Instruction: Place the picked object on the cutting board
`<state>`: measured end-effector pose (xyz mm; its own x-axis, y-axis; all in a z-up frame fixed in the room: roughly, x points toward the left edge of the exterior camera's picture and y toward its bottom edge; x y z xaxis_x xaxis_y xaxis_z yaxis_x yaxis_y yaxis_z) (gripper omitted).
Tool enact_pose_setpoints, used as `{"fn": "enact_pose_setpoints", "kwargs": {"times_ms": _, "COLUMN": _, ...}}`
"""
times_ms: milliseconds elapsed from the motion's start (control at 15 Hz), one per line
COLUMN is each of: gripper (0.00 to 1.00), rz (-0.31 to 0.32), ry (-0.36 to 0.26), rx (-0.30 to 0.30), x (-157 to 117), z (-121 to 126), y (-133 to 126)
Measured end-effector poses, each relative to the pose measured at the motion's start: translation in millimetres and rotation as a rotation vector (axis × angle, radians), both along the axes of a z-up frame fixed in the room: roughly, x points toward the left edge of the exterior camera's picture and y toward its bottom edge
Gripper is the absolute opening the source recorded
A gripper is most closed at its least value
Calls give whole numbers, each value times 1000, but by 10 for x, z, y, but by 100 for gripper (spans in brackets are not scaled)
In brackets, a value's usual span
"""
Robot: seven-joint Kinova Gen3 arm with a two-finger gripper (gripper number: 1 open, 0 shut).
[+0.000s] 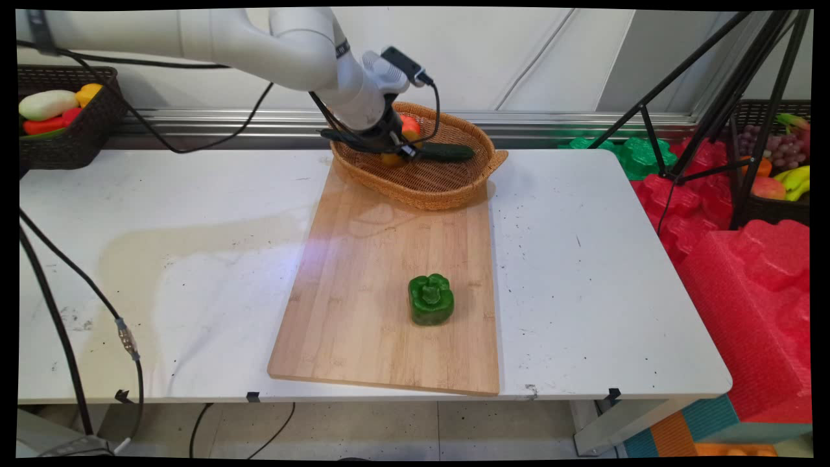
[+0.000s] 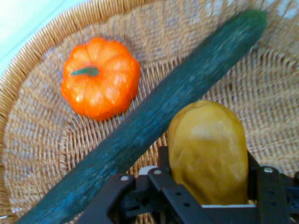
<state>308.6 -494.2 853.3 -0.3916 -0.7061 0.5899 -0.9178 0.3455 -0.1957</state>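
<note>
A wicker basket (image 1: pixel 428 188) on the wooden board's (image 1: pixel 376 272) far end holds a cucumber (image 2: pixel 154 126), small orange pumpkin (image 2: pixel 100 77) and yellow-brown potato (image 2: pixel 208 149). A green pepper (image 1: pixel 430 299) sits on the board's near part.

1 wicker basket (image 1: pixel 447 188) on 1 wooden board (image 1: pixel 363 305), both on 1 white worktop (image 1: pixel 583 292). In basket: 1 orange pumpkin (image 2: pixel 100 77), 1 cucumber (image 2: pixel 154 116), 1 yellow-brown potato-like veg (image 2: pixel 208 149) — 3 items total. On board: 1 green bell pepper (image 1: pixel 430 299). 2 dark baskets w/ assorted produce, 1 far left (image 1: pixel 71 139), 1 far right (image 1: pixel 771 207). 1 black tripod (image 1: pixel 720 91). Several red foam blocks (image 1: pixel 746 279), approx. count only.
</note>
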Motion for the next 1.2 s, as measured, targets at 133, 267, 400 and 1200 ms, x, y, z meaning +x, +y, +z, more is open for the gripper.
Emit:
{"fn": "enact_pose_setpoints", "kwargs": {"times_ms": 133, "gripper": 0, "rz": -21, "ry": 4, "rx": -35, "x": -36, "z": 204, "y": 159}}
{"fn": "enact_pose_setpoints", "kwargs": {"times_ms": 267, "gripper": 0, "rz": -50, "ry": 4, "rx": -58, "x": -53, "z": 371, "y": 359}}
{"fn": "enact_pose_setpoints", "kwargs": {"times_ms": 400, "gripper": 0, "rz": -84, "ry": -1, "rx": -66, "x": -44, "z": 488, "y": 608}}
{"fn": "enact_pose_setpoints", "kwargs": {"times_ms": 1200, "gripper": 0, "rz": -213, "ry": -83, "rx": 34, "x": 283, "z": 284, "y": 1615}}
